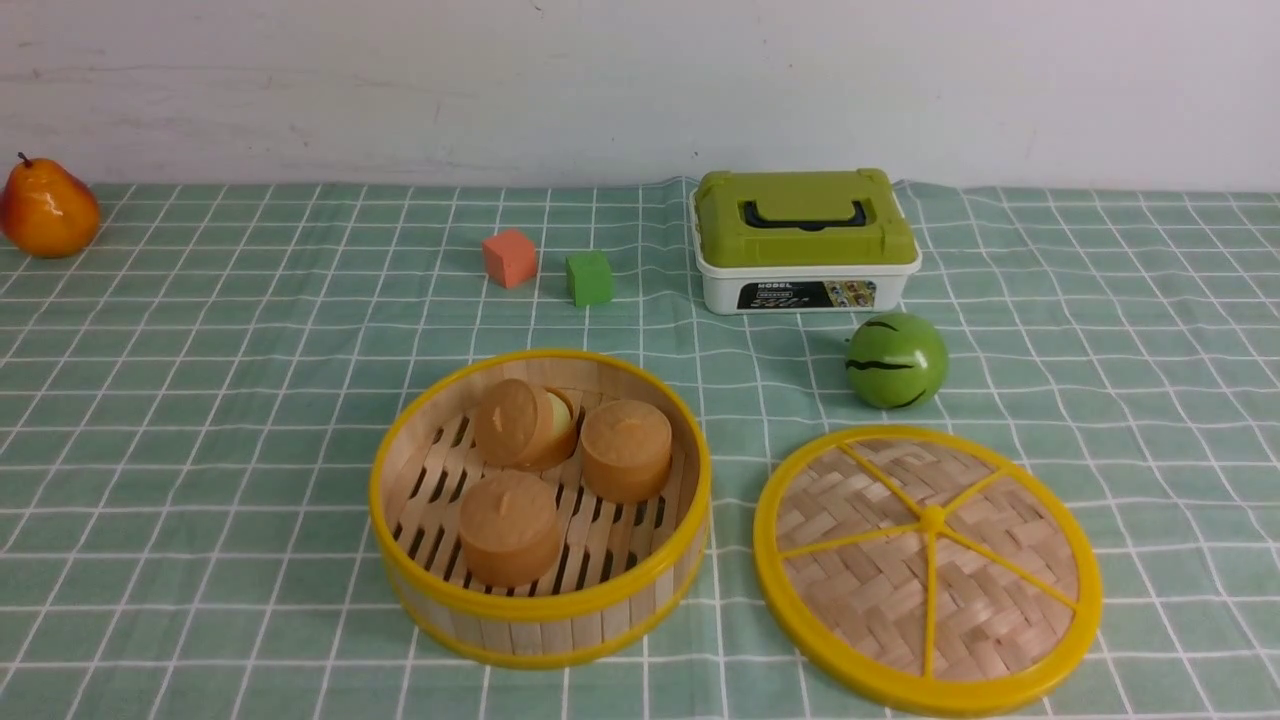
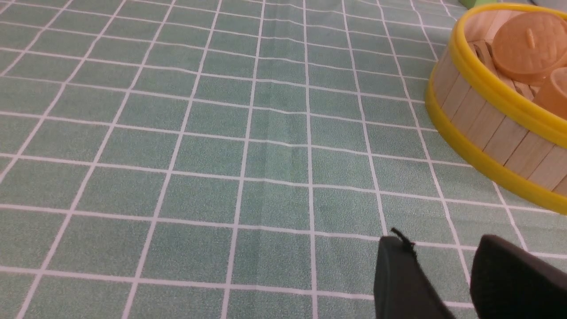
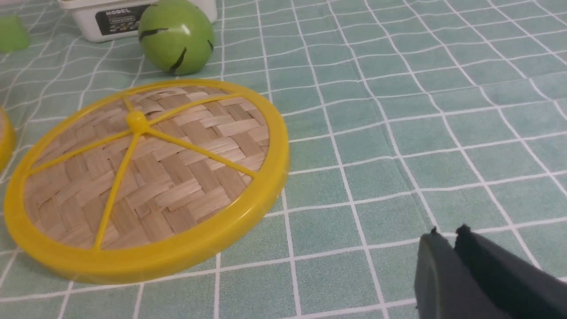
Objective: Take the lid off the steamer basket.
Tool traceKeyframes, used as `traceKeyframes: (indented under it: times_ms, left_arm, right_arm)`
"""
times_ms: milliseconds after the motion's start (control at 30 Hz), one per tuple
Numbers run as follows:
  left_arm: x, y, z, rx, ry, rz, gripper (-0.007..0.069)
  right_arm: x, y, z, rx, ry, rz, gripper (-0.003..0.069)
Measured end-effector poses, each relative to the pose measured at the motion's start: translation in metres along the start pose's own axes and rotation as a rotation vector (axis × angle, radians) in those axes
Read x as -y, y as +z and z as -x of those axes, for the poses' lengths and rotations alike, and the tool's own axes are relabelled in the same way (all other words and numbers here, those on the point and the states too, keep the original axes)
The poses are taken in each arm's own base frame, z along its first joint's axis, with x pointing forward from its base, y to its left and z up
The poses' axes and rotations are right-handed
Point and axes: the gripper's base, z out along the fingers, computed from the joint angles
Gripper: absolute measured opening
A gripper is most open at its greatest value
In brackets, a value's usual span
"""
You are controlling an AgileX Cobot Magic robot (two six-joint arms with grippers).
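Note:
The steamer basket (image 1: 545, 608) stands uncovered at the table's centre front, with three tan buns (image 1: 511, 526) on its slatted floor. The lid (image 1: 880, 590) lies flat on the cloth just to its right, spokes up, apart from the basket. Neither arm shows in the front view. In the left wrist view my left gripper (image 2: 440, 243) hangs open over bare cloth, with the basket's wall (image 2: 478, 128) some way off. In the right wrist view my right gripper (image 3: 447, 231) is shut on nothing, over cloth beside the lid (image 3: 146, 177) and not touching it.
A white box with an olive-green lid (image 1: 805, 240) stands at the back, and a green striped ball (image 1: 897, 360) sits between it and the lid. An orange cube (image 1: 510, 258) and a green cube (image 1: 589, 278) lie behind the basket. A pear (image 1: 47, 210) rests far left.

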Motion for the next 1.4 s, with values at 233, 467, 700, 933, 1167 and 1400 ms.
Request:
traceKeyframes:
  times_ms: [233,467,700,933,1167,1400]
  left_arm:
    - [0.0,0.0,0.0,0.0,0.0,0.0,0.0239]
    - [0.0,0.0,0.0,0.0,0.0,0.0,0.0239]
    - [0.0,0.0,0.0,0.0,0.0,0.0,0.0239]
    - [0.0,0.0,0.0,0.0,0.0,0.0,0.0239]
    - [0.0,0.0,0.0,0.0,0.0,0.0,0.0239]
    - [0.0,0.0,0.0,0.0,0.0,0.0,0.0239]
  right_arm:
    - [-0.0016,0.0,-0.0003,-0.005,-0.012,0.029,0.0034]
    - [-0.0018,0.0,-0.0003,-0.006,-0.012,0.032,0.0045]
    - [-0.0018,0.0,-0.0003,-0.006,-0.012,0.032,0.0048]
    - [-0.0018,0.0,-0.0003,-0.006,-0.012,0.032,0.0056]
    - [-0.0018,0.0,-0.0003,-0.006,-0.012,0.032,0.0057]
    - [-0.0018,0.0,-0.0003,-0.006,-0.012,0.032,0.0064]
